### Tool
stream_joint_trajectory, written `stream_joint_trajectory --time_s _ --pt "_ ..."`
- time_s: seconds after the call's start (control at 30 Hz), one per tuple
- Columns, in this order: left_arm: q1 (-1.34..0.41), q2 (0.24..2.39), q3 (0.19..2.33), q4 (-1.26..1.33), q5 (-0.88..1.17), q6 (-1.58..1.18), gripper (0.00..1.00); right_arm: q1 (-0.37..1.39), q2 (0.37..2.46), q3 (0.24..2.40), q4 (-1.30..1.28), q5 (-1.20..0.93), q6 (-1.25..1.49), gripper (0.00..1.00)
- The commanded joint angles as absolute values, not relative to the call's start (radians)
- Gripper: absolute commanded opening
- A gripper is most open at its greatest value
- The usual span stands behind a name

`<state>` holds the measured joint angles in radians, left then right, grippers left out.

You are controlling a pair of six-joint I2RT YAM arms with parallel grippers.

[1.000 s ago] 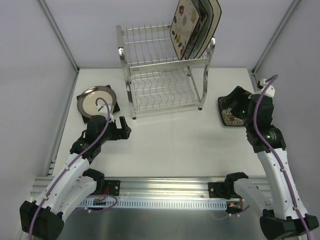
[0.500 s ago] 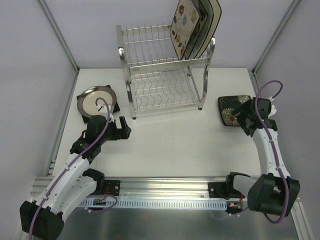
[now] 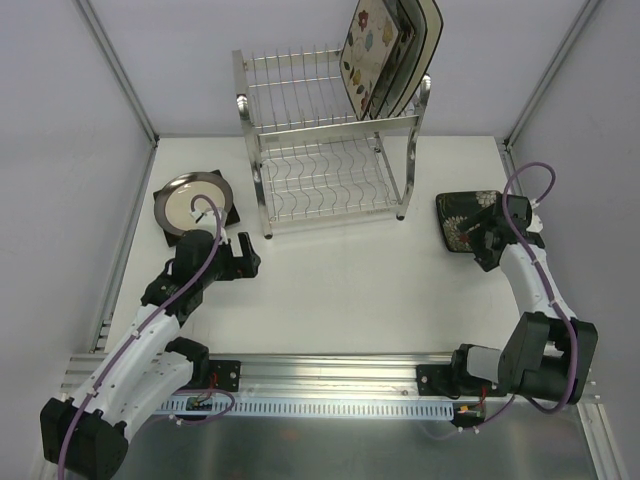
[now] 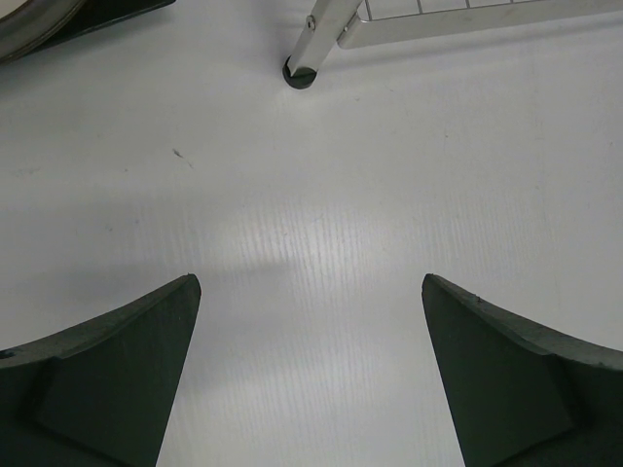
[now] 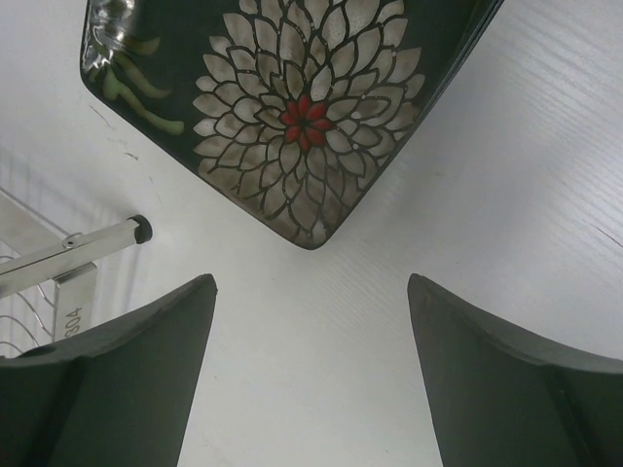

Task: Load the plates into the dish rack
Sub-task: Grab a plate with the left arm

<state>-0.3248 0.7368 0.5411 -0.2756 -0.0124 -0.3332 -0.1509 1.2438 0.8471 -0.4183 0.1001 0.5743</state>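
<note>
The dish rack [image 3: 325,150] stood far and central, a few plates [image 3: 385,55] upright at the right end of its top tier. To its right the dark flowered plate [image 5: 292,107] lay flat on the table [image 3: 340,290] — the right gripper [image 5: 311,284] hung just near of its corner, jaws wide, holding nothing. The left gripper [image 4: 310,287], equally spread, hovered near the round cream plate [image 3: 192,203] at the left.

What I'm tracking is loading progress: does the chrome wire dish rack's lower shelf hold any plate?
No, the lower shelf shows only bare wires; the square plates stand in the upper tier.
</note>
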Motion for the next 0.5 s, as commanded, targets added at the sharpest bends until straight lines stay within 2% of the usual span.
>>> stream_joint_trajectory --time_s 0.0,0.33,0.47 --pt "-0.308 0.755 0.572 -0.281 -0.038 -0.35 0.99 -0.153 1.27 0.853 -0.387 0.109 0.601 0.83" --pt "-0.276 0.778 0.568 -0.287 -0.046 -0.417 0.99 -0.13 1.295 0.831 -0.371 0.086 0.597 0.82" --pt "-0.204 0.833 0.571 -0.291 -0.015 -0.474 0.99 -0.103 1.29 0.834 -0.357 0.068 0.578 0.82"
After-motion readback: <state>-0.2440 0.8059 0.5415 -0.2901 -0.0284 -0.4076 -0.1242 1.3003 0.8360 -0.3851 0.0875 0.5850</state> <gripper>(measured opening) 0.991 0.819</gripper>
